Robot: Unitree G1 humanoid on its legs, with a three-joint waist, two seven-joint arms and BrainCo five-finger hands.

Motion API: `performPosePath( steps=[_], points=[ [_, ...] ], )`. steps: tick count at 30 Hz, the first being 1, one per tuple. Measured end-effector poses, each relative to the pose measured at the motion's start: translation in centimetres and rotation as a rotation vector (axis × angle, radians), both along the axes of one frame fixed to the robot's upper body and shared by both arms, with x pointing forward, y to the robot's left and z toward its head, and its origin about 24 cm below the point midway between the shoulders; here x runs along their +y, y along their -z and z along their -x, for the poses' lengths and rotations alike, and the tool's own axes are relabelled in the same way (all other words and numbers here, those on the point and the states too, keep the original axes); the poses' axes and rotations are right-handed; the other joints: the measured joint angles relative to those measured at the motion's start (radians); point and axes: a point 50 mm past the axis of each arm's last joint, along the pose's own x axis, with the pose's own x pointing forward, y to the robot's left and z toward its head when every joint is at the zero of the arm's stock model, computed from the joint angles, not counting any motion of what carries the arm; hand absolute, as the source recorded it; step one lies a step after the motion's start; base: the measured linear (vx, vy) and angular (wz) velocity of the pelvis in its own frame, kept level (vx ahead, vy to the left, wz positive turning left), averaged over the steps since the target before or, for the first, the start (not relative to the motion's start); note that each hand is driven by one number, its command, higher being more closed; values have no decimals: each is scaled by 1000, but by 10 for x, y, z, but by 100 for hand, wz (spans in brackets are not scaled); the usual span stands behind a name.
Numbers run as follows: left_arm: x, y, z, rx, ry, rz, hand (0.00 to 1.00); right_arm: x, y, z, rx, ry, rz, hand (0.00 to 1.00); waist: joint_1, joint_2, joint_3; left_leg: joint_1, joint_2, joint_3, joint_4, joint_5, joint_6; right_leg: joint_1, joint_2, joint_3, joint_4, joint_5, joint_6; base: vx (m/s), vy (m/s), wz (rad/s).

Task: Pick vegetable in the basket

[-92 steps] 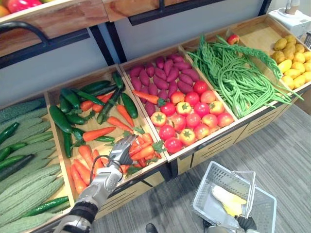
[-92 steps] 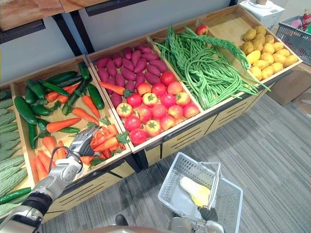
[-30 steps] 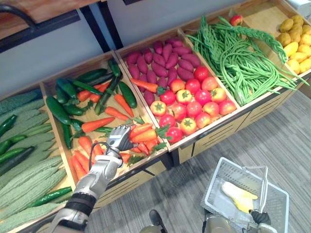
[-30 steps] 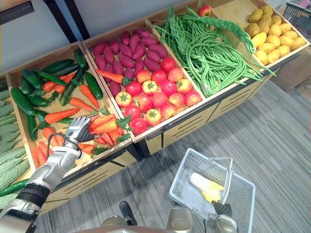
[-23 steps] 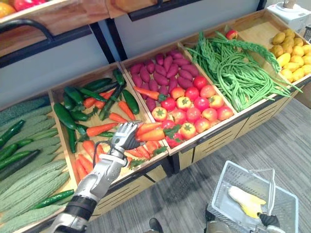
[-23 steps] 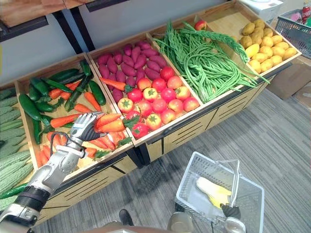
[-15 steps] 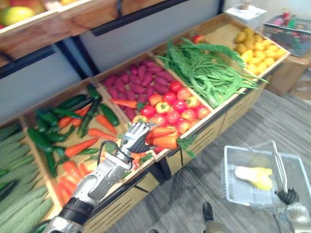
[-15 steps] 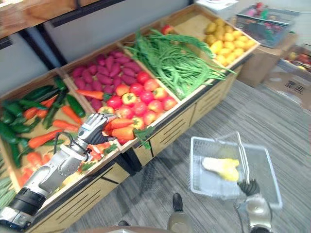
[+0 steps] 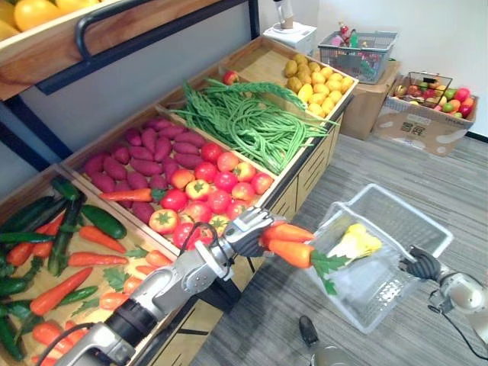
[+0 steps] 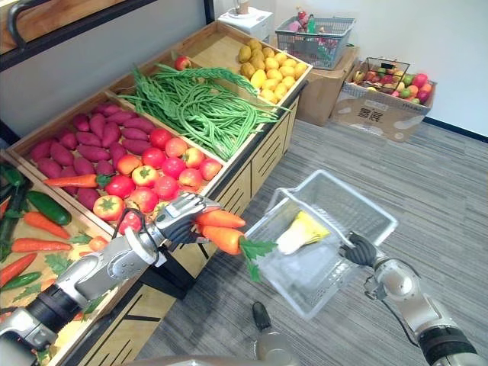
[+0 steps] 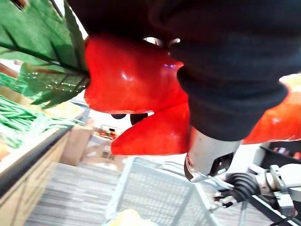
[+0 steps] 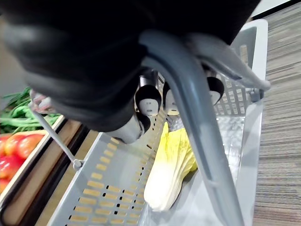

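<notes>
Two orange green-topped carrots (image 10: 223, 238) are clamped in L hand (image 10: 179, 217) by rim of grey plastic mesh basket (image 10: 358, 197), its grey handle (image 12: 201, 127) gripped by R hand (image 10: 358, 250).

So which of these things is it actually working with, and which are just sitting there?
In the job: carrots in the left hand; grey basket, held by the right hand; yellow cabbage inside it.
Just lying about: tomatoes, purple sweet potatoes, green beans, yellow potatoes.
</notes>
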Motion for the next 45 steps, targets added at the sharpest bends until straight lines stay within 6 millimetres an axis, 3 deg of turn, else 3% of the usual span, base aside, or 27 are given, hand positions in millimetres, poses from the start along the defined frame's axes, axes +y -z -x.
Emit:
performPosePath(
  steps=[5,8,13,21,30,42,45],
  points=[
    [-32,-9,10,3,167,18,100,26,-29,-8,-82,-193,-23,100,0,2,-3,0,48,64,105,-57,-24,-7,27,48,10,2,-1,-61,-26,-33],
    [-45,-4,17,30,236,-3,100,38,-47,-14,-134,-276,-24,100,-1,3,-4,14,61,99,134,-74,-33,-9,43,78,16,2,-1,-81,-19,-30],
    [-54,5,28,74,317,-48,100,46,-68,-15,-182,-351,-1,100,-8,8,-18,15,74,137,167,-93,-41,-27,60,111,22,2,-1,-95,-30,-25],
    [-61,17,40,127,392,-103,100,61,-97,-10,-201,-480,-11,100,-44,15,-34,25,82,181,192,-105,-49,-39,77,147,35,2,-1,-97,-53,-14],
    [-64,38,28,207,321,-114,100,78,-102,-3,-164,-585,-72,100,-51,25,-52,28,81,182,193,-106,-50,-39,76,149,38,2,0,-102,-63,-1],
    [-62,61,-3,248,155,-182,100,80,-98,-1,-116,-596,-104,100,-55,24,-63,24,79,180,192,-106,-50,-41,75,150,37,4,-1,-89,-53,0],
    [-53,66,-12,255,97,-206,100,78,-97,-2,-109,-585,-102,100,-57,24,-63,24,78,180,192,-106,-49,-42,75,152,35,7,0,-104,-61,-2]
  ],
)
